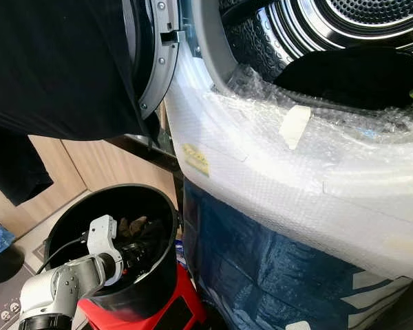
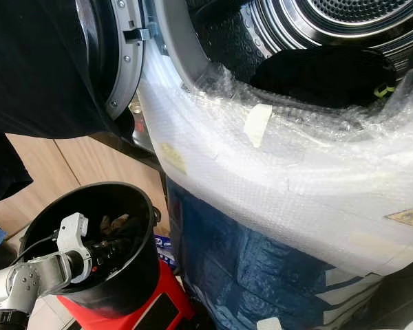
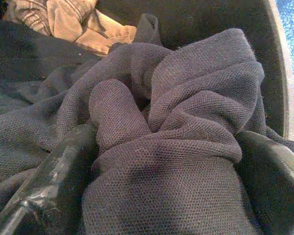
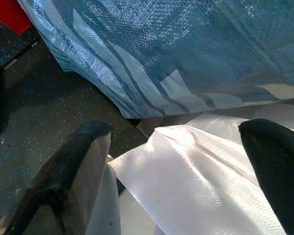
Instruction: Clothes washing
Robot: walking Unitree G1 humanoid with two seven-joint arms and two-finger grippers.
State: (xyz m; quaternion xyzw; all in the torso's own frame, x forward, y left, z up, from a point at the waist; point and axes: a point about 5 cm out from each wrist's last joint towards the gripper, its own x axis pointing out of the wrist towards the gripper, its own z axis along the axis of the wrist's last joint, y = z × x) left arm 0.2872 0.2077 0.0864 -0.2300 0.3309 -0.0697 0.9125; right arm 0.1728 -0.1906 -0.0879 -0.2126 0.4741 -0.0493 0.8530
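The floor [image 4: 49, 103] is dark and speckled beside the blue woven sheet [image 4: 186, 54], whose lower edge reaches down to it. A white woven sheet [image 4: 186, 186] lies spread on the floor just below that blue sheet's edge. A red stand [image 1: 148, 313] stands to the left of the blue sheet, and the black bucket [image 1: 162, 275] sits on top of it. In the bucket lies a heap of dark clothes [image 3: 161, 161], with a tan striped garment [image 3: 73, 22] at the far side of the heap. Further left of the bucket, the floor meets pale wooden panels [image 1: 62, 172].
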